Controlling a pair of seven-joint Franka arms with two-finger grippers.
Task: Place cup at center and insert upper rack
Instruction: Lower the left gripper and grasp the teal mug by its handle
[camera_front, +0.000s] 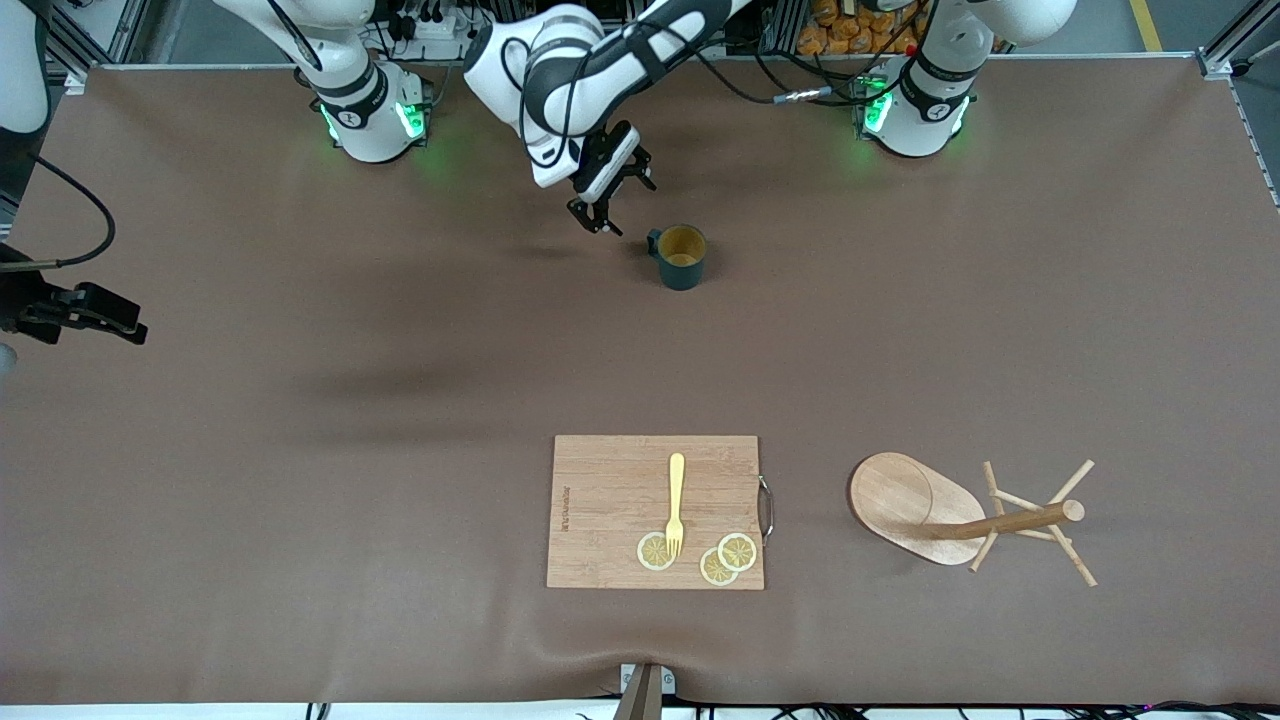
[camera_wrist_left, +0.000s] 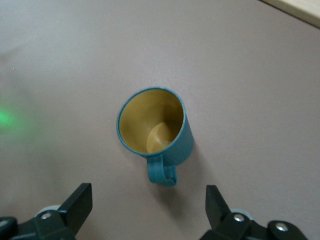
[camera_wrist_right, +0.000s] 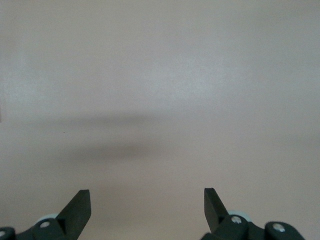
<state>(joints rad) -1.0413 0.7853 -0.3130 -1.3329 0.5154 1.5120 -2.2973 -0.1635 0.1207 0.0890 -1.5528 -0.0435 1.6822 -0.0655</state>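
1. Clearly little is done: the left gripper (camera_front: 604, 214) hangs with jaws spread and empty, the cup (camera_front: 682, 257) upright on the table (camera_front: 300, 520) just beside it.
2. Meanwhile the upper rack (camera_front: 975, 515) stands upright, well apart.
3. Idle over bare table, the right gripper (camera_wrist_right: 147, 210) waits, spread.

Glossy cup (camera_wrist_left: 155, 132), pale-wood upper rack (camera_front: 960, 512), matt brown table (camera_front: 300, 450).

We see two white arms with black joint bands and looping black cables, green lights glowing at their round bases. The left gripper (camera_front: 600, 205) is black; its dark wedge-shaped fingers (camera_wrist_left: 77, 202) carry silver screws, as do the right gripper's (camera_wrist_right: 147, 210).
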